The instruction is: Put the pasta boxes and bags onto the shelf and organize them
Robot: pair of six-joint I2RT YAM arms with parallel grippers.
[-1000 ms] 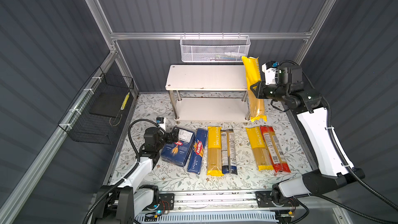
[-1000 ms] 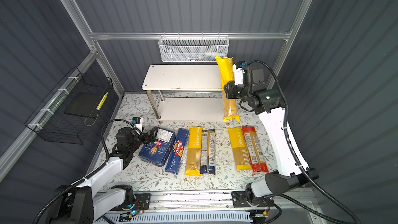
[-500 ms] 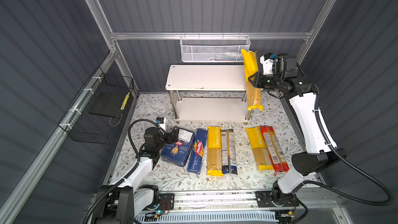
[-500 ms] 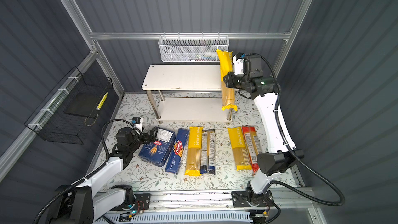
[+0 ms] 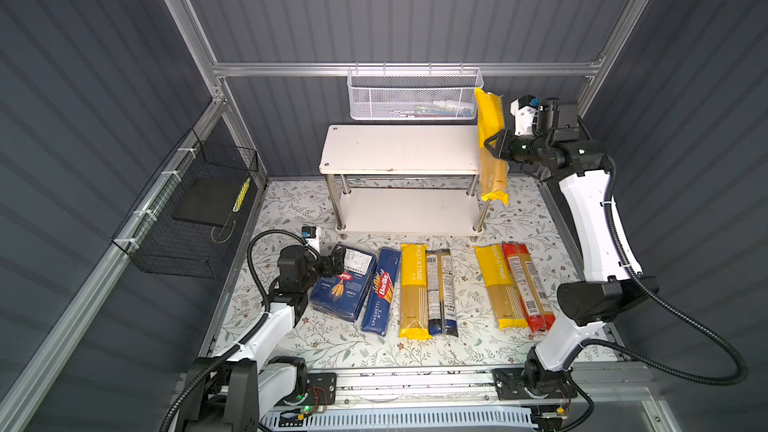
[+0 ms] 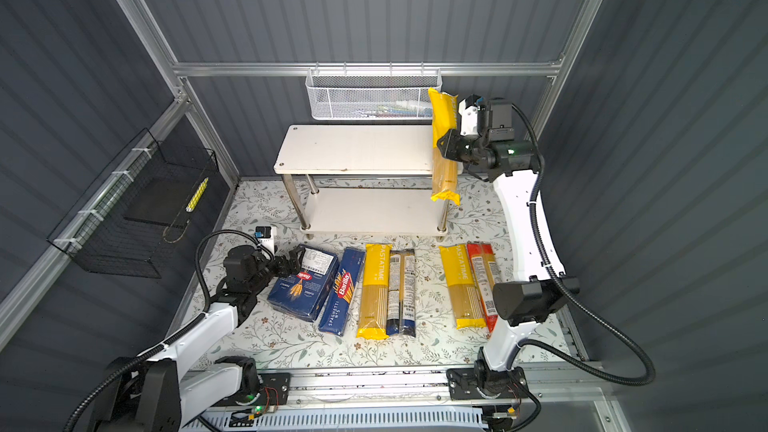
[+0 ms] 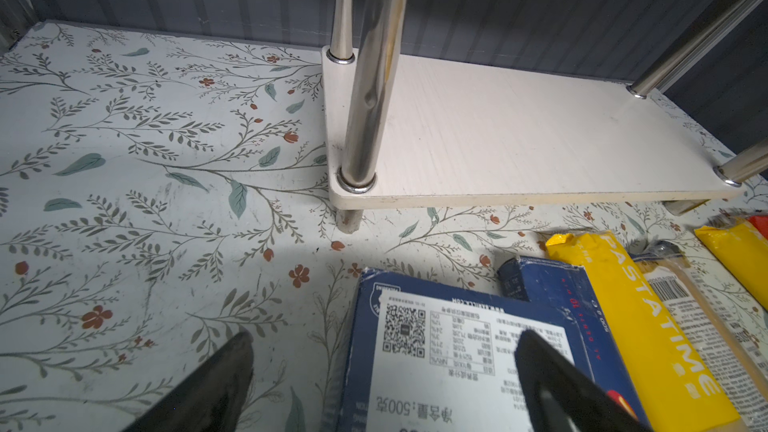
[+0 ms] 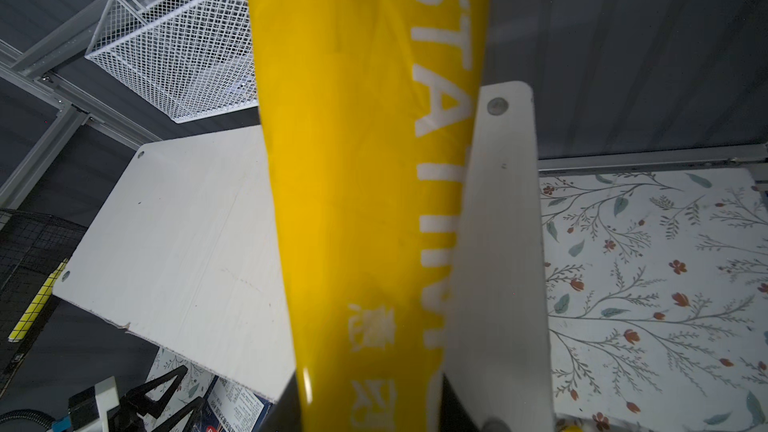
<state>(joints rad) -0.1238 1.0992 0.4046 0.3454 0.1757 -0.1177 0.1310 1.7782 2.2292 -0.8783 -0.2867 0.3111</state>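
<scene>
The left gripper sits low, jaws spread wide at a corner of the wide flat dark blue Barilla cardboard box on the floral mat, while the right gripper clamps a long yellow PASTATIME bag near-upright at the white two-tier chrome-legged shelf's right end.

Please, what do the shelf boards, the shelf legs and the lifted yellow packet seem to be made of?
Shelf boards: probably laminated wood board, matte white; the front edge looks chipped.
Shelf legs: metal tube, chrome-like, with mirror reflections.
Yellow packet: thin glossy plastic film, judging by highlights and creases; its clear section shows spaghetti.
</scene>
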